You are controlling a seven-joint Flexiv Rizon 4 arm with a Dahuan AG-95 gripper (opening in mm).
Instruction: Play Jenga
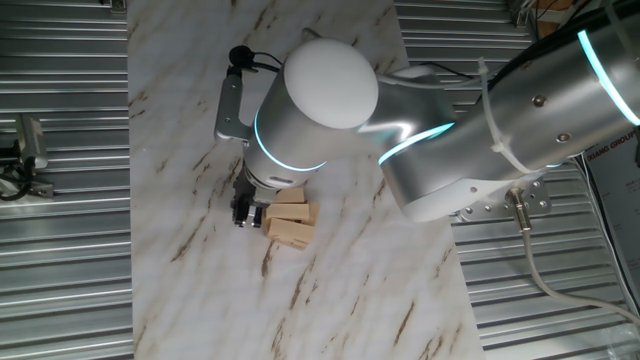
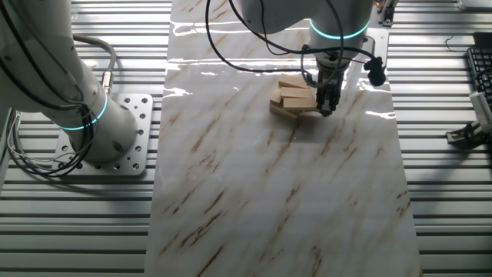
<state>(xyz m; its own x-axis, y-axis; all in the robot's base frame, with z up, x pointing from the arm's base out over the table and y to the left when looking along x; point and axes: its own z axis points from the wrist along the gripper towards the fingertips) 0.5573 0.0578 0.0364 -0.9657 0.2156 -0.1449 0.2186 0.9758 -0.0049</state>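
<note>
- The Jenga stack (image 1: 289, 218) sits on the marble-patterned bench (image 1: 330, 290), a small low pile of pale wooden blocks in crosswise layers, near the middle of the sheet's width and toward the arm's end of it
- In the other fixed view the same stack (image 2: 294, 99) shows three or so short layers, the top blocks running across the ones beneath, the bottom layer poking out a little at the near edge
- The end effector (image 1: 243, 212) is down at the stack's side, its dark fingers pointing at the bench and sitting right against the end of the blocks
- From the other side the end effector (image 2: 326, 101) hangs straight down beside the right-hand end of the pile, fingertips low, level with the lower layers
- Grip state: the fingers look close together, but whether they pinch a block or merely stand beside one cannot be told from either view
- The robot arm (image 1: 480, 110) reaches in from the side, its big white wrist housing (image 1: 318, 95) with a glowing cyan ring covering part of the stack from above
- A black cable (image 2: 254, 58) loops off the wrist, and a small black camera-like unit (image 2: 375, 71) is mounted beside it
- The arm's base (image 2: 73, 92) stands on a perforated metal plate (image 2: 131, 138) off the bench, on the ribbed metal surface
</note>
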